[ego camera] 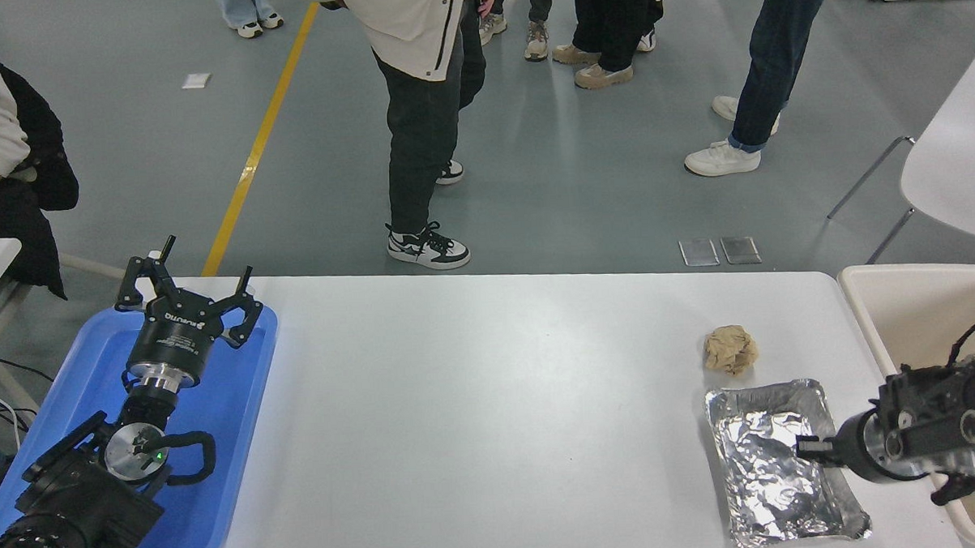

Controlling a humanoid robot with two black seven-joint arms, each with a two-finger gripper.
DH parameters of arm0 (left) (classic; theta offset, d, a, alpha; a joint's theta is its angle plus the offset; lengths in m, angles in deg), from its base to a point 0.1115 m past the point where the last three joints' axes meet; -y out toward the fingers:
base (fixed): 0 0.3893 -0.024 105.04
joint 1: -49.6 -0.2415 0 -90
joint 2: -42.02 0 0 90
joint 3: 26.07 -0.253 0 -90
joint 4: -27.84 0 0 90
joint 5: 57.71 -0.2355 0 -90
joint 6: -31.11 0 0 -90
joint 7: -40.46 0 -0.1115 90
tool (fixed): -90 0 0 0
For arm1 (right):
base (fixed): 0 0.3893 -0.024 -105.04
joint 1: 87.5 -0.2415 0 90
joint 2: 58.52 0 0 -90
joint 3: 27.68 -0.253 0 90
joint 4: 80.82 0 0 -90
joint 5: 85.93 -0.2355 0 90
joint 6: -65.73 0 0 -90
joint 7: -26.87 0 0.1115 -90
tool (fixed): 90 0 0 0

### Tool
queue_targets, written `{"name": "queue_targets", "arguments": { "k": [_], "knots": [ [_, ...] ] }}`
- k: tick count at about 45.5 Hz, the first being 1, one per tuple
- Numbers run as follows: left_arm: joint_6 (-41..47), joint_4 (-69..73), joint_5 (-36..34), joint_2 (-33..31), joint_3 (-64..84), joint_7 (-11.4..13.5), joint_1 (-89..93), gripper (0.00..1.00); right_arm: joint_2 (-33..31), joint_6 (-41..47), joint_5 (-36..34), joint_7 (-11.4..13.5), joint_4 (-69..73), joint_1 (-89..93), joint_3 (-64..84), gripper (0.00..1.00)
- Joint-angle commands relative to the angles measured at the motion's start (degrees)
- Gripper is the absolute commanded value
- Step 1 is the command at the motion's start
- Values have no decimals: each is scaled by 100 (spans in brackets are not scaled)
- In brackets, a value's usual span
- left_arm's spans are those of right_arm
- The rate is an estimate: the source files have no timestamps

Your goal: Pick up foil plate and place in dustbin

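The foil plate (778,467) is shiny, crinkled silver foil. It lies flat on the white table (492,404) near the front right corner. My right gripper (811,448) comes in from the right edge, points left, and its tip is at the plate's right rim. Whether it holds the rim does not show. The dustbin (870,325) is beige with a cream rim. It stands just off the table's right end, behind and below my right arm. My left gripper (187,276) is parked open and empty over a blue tray at the lower left.
A crumpled tan paper ball (730,350) lies just beyond the foil plate. The blue tray (234,445) sits at the table's left end. Several people stand on the floor beyond the far edge. A white chair (954,168) is at the far right.
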Motion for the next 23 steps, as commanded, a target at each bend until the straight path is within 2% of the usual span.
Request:
{"name": "queue_targets", "arguments": {
  "k": [1,10,23],
  "knots": [
    [0,6,-1,4,-1,-2,-2,100,-482,895,-5,-3,385,-1547,487,0],
    [0,6,-1,4,-1,6,-2,100,-571,1730,-49,-3,526,-3156,936,0],
    [0,-3,-1,-5,-1,6,-2,100,-430,2767,-84,32,508,-4527,1190,0]
  ]
}}
